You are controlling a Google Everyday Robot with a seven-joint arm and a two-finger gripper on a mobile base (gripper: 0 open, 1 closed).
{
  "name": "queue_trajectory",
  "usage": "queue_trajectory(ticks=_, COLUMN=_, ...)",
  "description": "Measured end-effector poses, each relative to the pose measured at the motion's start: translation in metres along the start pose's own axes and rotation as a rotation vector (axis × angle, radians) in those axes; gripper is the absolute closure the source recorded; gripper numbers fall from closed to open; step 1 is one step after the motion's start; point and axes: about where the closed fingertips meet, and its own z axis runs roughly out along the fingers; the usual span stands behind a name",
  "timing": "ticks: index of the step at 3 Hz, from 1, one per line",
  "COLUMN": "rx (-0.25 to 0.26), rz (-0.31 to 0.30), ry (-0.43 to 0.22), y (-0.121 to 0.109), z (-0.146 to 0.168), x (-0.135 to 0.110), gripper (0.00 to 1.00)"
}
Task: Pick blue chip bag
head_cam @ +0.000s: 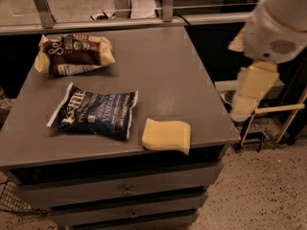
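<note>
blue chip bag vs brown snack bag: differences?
Colour: the blue chip bag is navy with white lettering; the brown snack bag is brown with yellow ends. Place: the blue chip bag lies near the table's front, beside the sponge; the brown snack bag sits back left. Both lie flat, untouched; the gripper hangs off the table's right side.

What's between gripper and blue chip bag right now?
Camera view: gripper hangs beyond the tabletop right edge. Between it and the blue chip bag is bare surface; the yellow sponge sits just nearer the front edge.
</note>
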Motion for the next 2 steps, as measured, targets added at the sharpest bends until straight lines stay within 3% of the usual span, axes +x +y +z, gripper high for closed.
queue_trajectory(ticks=2, rx=-0.214, rz=-0.255, ry=-0.021, y=-0.029, z=0.107, x=-0.187, gripper=0.0)
